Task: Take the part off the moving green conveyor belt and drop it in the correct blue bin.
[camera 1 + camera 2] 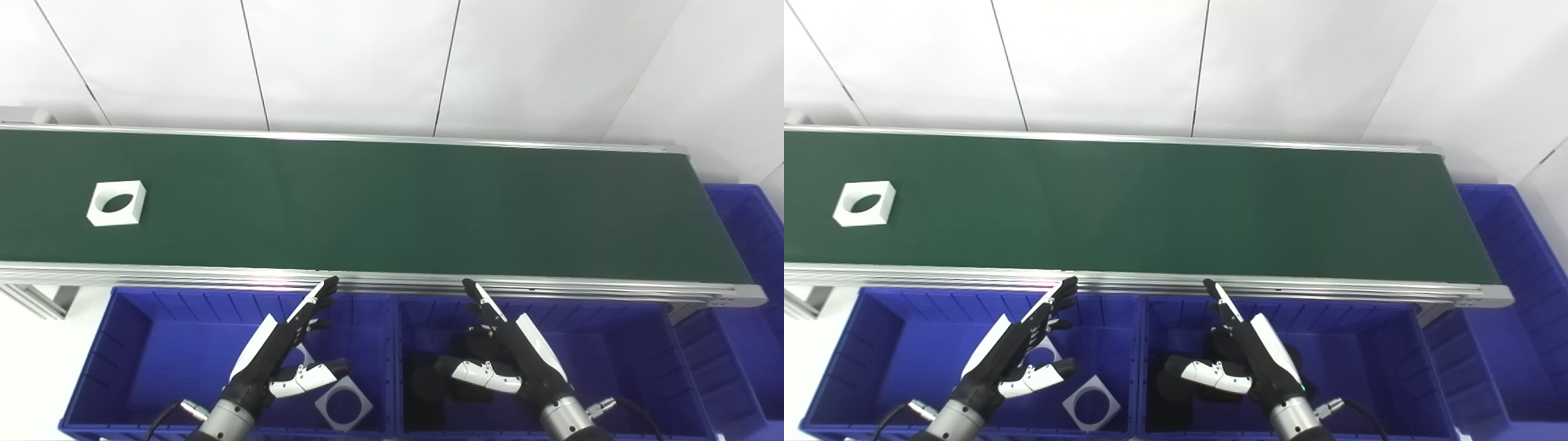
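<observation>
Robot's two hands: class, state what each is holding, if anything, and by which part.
Nothing is held. The left hand and right hand hover open over the blue bins; the white part lies untouched on the green conveyor belt.

Conveyor belt (392,202): matt dark green, smooth, cloth-like surface. Belt frame rails (429,285): brushed silver metal, faintly reflective. White part (116,203), left of frame on the belt: matt white plastic, smooth faces. Left blue bin (122,343), lower left: glossy moulded plastic, ribbed walls. Right blue bin (637,355), lower right: same finish. Left hand (285,352) and right hand (508,355): glossy white plastic shells over matt black fingers; wrists looked like polished metal. Wall panels (355,61): smooth matt white.
</observation>
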Available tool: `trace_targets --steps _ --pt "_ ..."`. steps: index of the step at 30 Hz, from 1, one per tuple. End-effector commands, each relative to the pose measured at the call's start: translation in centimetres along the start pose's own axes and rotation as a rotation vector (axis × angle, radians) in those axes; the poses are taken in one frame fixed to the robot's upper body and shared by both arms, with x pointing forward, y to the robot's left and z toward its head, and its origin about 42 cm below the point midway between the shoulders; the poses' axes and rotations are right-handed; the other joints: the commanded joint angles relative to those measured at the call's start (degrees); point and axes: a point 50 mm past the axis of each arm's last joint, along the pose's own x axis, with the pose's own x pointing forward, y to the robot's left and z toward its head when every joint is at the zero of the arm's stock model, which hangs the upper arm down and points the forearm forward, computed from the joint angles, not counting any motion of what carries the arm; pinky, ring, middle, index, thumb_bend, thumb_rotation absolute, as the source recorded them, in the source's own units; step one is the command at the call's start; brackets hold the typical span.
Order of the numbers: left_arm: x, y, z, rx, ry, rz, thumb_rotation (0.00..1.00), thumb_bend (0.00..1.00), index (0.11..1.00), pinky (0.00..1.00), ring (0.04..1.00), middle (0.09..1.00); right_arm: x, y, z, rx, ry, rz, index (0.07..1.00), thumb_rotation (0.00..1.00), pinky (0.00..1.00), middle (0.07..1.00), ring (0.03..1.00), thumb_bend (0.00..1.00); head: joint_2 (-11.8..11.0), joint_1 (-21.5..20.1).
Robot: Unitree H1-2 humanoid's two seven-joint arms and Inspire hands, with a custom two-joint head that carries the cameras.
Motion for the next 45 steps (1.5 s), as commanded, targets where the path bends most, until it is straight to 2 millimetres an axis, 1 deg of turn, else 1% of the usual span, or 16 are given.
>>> trace_targets --steps 1,6,13,19,25,26,27,30,31,32,33,34,35,36,39,45 --pt "0.3 0.4 0.7 0.017 -0.064 0.025 0.76 0.72 0.963 0.84 0.939 0.97 0.1 -0.2 0.8 -0.007 -0.068 -0.022 1.0 0.73 0.8 0.984 0.946 0.9 0.0 0.08" --pt "0.4 0.4 0.6 -0.004 -0.066 0.026 0.86 0.73 0.961 0.85 0.937 0.97 0.1 -0.2 0.8 0.008 -0.071 -0.023 1.0 0.79 0.82 0.986 0.951 0.9 -0.03 0.15" --pt "0.3 0.3 0.6 -0.012 -0.072 0.028 0.96 0.73 0.959 0.85 0.928 0.967 0.1 -0.2 0.8 -0.007 -0.075 -0.024 1.0 0.89 0.83 0.982 0.945 0.92 -0.05 0.12" --pt "0.3 0.3 0.5 -0.012 -0.068 0.038 1.0 0.74 0.949 0.85 0.922 0.961 0.1 -0.2 0.8 -0.033 -0.083 -0.026 1.0 0.97 0.83 0.973 0.934 0.93 -0.11 0.26" --pt "0.4 0.2 0.3 -0.012 -0.078 0.041 1.0 0.73 0.945 0.85 0.92 0.956 -0.1 0.0 0.8 0.033 -0.056 -0.013 1.0 1.0 0.93 0.98 0.965 0.93 -0.49 1.04" --pt "0.5 0.1 0.3 -0.013 -0.078 0.041 1.0 0.73 0.945 0.85 0.92 0.956 -0.2 0.0 0.6 0.051 -0.058 -0.011 1.0 1.0 0.93 0.982 0.967 0.93 -1.11 2.73" --pt "0.5 0.0 0.2 -0.014 -0.077 0.041 1.0 0.73 0.945 0.85 0.92 0.956 -0.2 0.0 0.5 0.061 -0.059 -0.011 1.0 1.0 0.95 0.984 0.972 0.9 -1.11 2.73" --pt "0.5 -0.4 0.1 -0.023 -0.074 0.036 1.0 0.73 0.943 0.85 0.922 0.956 -0.5 -0.1 0.2 0.058 -0.051 -0.016 1.0 1.0 0.95 0.985 0.976 0.86 -3.13 7.8" --pt "0.5 -0.5 0.1 -0.026 -0.072 0.036 1.0 0.72 0.94 0.85 0.922 0.955 -0.5 -0.1 0.1 0.055 -0.051 -0.017 1.0 1.0 0.95 0.984 0.974 0.85 -3.13 7.8" --pt "0.5 -0.8 0.1 -0.028 -0.071 0.036 0.99 0.73 0.935 0.85 0.918 0.952 -0.6 -0.2 0.0 0.057 -0.056 -0.016 1.0 1.0 0.95 0.986 0.973 0.83 -4.6 10.73" --pt "0.5 -0.9 0.0 -0.029 -0.07 0.037 0.98 0.73 0.935 0.85 0.917 0.952 -0.7 -0.3 -0.1 0.058 -0.06 -0.016 1.0 1.0 0.95 0.986 0.973 0.82 -4.6 10.73" --pt "0.6 -1.1 0.0 -0.037 -0.068 0.036 0.98 0.73 0.933 0.84 0.915 0.951 -0.7 -0.4 -0.2 0.058 -0.064 -0.015 1.0 1.0 0.95 0.987 0.973 0.81 -6.16 12.9" --pt "0.6 -1.3 0.0 -0.043 -0.066 0.035 0.95 0.74 0.931 0.84 0.914 0.951 -0.7 -0.5 -0.3 0.058 -0.067 -0.014 1.0 1.0 0.95 0.987 0.972 0.79 -6.37 13.19" --pt "0.7 -1.4 -0.1 -0.052 -0.068 0.033 0.94 0.74 0.93 0.84 0.914 0.951 -0.7 -0.6 -0.5 0.061 -0.068 -0.014 1.0 1.0 0.95 0.987 0.971 0.79 -7.47 14.45" --pt "1.0 -1.7 -0.4 -0.069 -0.073 0.031 0.87 0.74 0.917 0.84 0.908 0.941 -0.6 -0.7 -0.9 0.075 -0.07 -0.01 1.0 1.0 0.95 0.992 0.974 0.76 -9.38 15.87" --pt "1.4 -1.7 -0.8 -0.082 -0.079 0.041 0.82 0.76 0.902 0.83 0.898 0.926 -0.3 -0.8 -1.2 0.093 -0.063 -0.004 1.0 1.0 0.98 1.0 0.99 0.73 -10.43 15.99"
